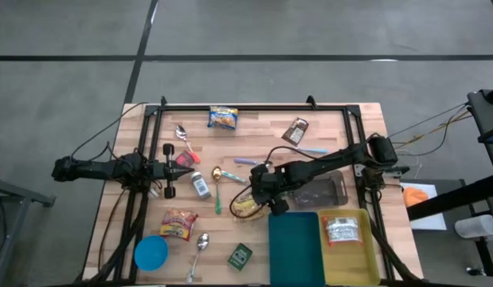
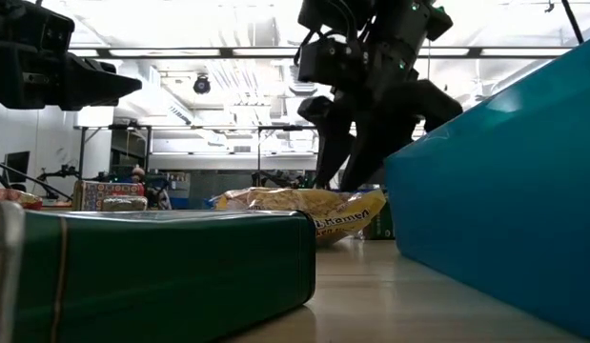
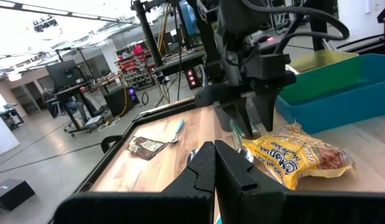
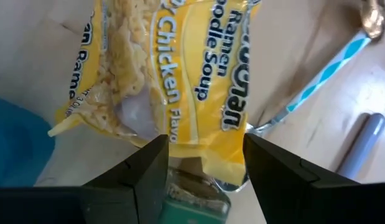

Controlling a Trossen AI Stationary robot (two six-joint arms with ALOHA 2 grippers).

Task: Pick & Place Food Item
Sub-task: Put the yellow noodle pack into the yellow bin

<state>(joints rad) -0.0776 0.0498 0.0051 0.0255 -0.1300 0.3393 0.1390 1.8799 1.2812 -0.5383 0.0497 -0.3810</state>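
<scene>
A yellow ramen noodle packet (image 1: pixel 244 207) (image 4: pixel 180 68) lies flat on the wooden table, just left of the teal bin (image 1: pixel 294 247). My right gripper (image 4: pixel 204 146) (image 3: pixel 245 121) is open and points steeply down at the packet's far end (image 3: pixel 257 146), one finger on either side of that end. My left gripper (image 1: pixel 190 169) (image 3: pixel 214 149) is shut and empty. It is held level above the table's left side, well away from the packet. My right gripper's open fingers (image 4: pixel 142 165) stand beside the ramen packet's narrow end (image 4: pixel 208 152), coming from above. I cannot tell whether they touch it. The packet lies on the table, not lifted.
A yellow bin (image 1: pixel 350 247) holding a packet stands right of the teal one. A green box (image 1: pixel 240 256), a blue bowl (image 1: pixel 151 253), a red snack packet (image 1: pixel 179 224), spoons, a shaker (image 1: pixel 201 186) and other packets (image 1: pixel 223 118) are scattered over the table.
</scene>
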